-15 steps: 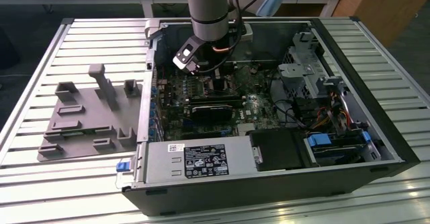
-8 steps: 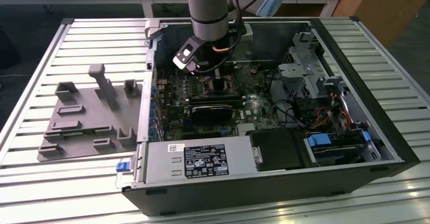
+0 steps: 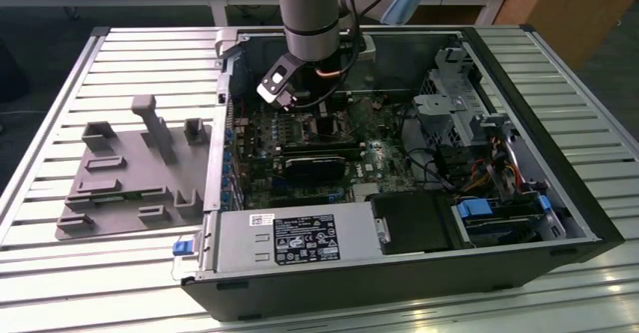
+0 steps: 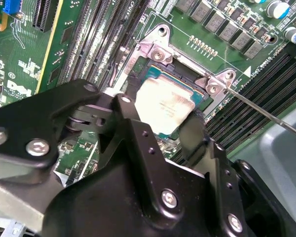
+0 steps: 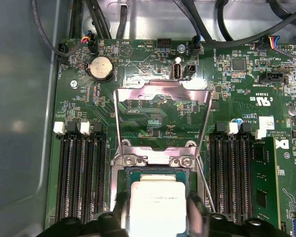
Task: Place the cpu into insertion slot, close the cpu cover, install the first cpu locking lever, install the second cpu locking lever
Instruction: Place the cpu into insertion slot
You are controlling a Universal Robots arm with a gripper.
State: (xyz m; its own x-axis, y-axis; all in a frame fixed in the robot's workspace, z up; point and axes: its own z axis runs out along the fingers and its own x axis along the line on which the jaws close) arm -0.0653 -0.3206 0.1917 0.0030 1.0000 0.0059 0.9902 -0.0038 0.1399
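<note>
While the tool (image 5: 158,217) is closed part-way on the cpu (image 5: 155,202), its two black fingers (image 5: 196,210) press against opposite edges of that flat silvery square, so the cpu sits right between them and not off to either side. Directly under the cpu, along the line the tool points, lies the socket (image 5: 158,170). In both wrist views the socket's dark rim shows around the cpu's edges, and the cpu's sides run about parallel to the socket's sides. Being square, the cpu has no long axis to speak of, so what counts is how its sides and corners match the socket. I judge it to be hovering just over the socket or barely touching it; whether it rests fully down I cannot tell. Beyond the socket, on the side away from the tool, the cover (image 5: 163,91) stands flipped back on its hinge, its open middle showing green board, well clear of the cpu. A thin lever (image 5: 205,187) rises from beside the socket's corner, unlatched. Memory slots (image 5: 81,173) flank the socket on both sides. In the exterior view the arm (image 3: 314,19) reaches down to the socket inside the open computer case (image 3: 519,221), which lies on the slatted tabletop (image 3: 100,56). A grey holder (image 3: 140,176) sits well apart from the socket, outside the case.
</note>
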